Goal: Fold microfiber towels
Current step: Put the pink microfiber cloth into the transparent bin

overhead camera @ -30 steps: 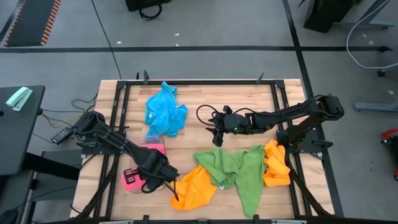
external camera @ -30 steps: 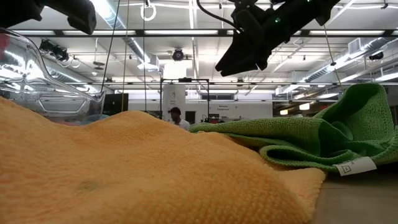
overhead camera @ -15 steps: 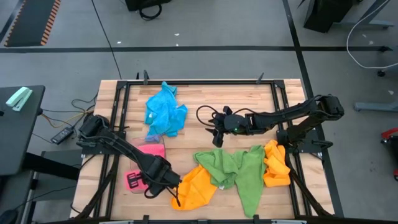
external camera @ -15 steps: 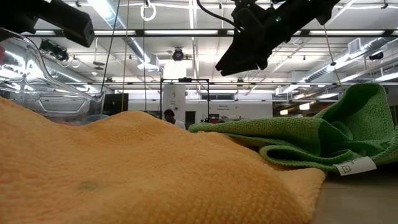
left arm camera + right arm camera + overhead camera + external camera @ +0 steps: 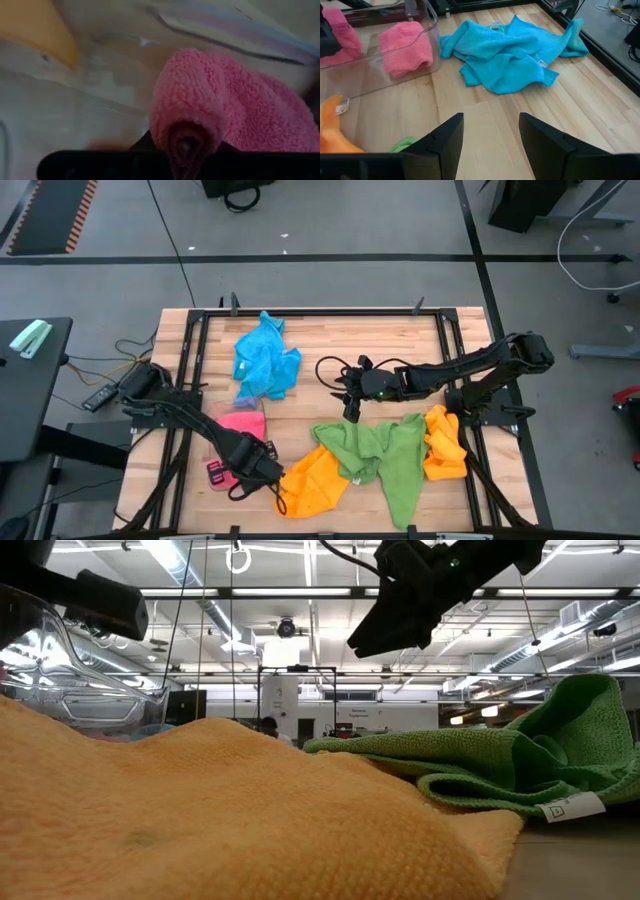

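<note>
My left gripper (image 5: 222, 472) points down over the clear tray (image 5: 427, 20) at the table's near left and is shut on a pink towel (image 5: 210, 100). A second pink towel (image 5: 405, 47) lies in the tray's far part. My right gripper (image 5: 490, 140) hangs open above bare wood at mid-table, with nothing between its fingers. A crumpled blue towel (image 5: 265, 360) lies at the far left. A green towel (image 5: 385, 450) and an orange towel (image 5: 315, 480) lie near the front edge. Another orange towel (image 5: 443, 445) lies at the right. My left gripper pinches a rounded fold of the pink towel (image 5: 187, 130) between its two fingers, from above, pointing down. The cloth bulges out beyond the fingers inside the clear tray. Whether it rests on the tray's floor, I cannot tell.
Black frame rails (image 5: 190, 360) border the wooden table top (image 5: 320, 395). Bare wood lies between the blue towel and the green one. In the low view the orange towel (image 5: 200, 820) fills the foreground, and the tray's wall (image 5: 60, 660) rises at the left.
My left gripper has gone down and a little toward the table's near edge, still shut on the pink towel, which has sunk lower into the clear tray.
</note>
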Action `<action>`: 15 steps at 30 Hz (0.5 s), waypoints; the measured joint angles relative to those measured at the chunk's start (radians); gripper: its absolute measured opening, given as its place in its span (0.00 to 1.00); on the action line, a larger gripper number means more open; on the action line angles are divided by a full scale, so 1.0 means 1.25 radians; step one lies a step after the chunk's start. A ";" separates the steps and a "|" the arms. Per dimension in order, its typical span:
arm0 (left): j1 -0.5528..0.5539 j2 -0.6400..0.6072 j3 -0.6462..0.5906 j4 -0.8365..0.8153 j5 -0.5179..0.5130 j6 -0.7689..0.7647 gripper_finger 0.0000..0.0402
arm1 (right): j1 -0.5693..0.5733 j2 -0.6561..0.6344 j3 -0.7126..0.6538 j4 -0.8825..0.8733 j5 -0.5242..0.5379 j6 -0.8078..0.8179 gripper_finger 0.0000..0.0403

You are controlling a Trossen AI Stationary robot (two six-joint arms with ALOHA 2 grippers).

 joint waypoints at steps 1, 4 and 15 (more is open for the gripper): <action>-0.003 -0.005 -0.007 0.014 -0.002 0.000 0.04 | 0.000 0.000 0.000 0.000 0.003 0.000 0.50; -0.011 -0.009 -0.021 0.044 -0.007 -0.019 0.04 | 0.000 0.000 0.000 0.000 0.010 -0.003 0.50; -0.034 -0.009 -0.061 0.101 -0.077 -0.043 0.04 | 0.000 0.000 0.000 0.005 0.010 -0.003 0.50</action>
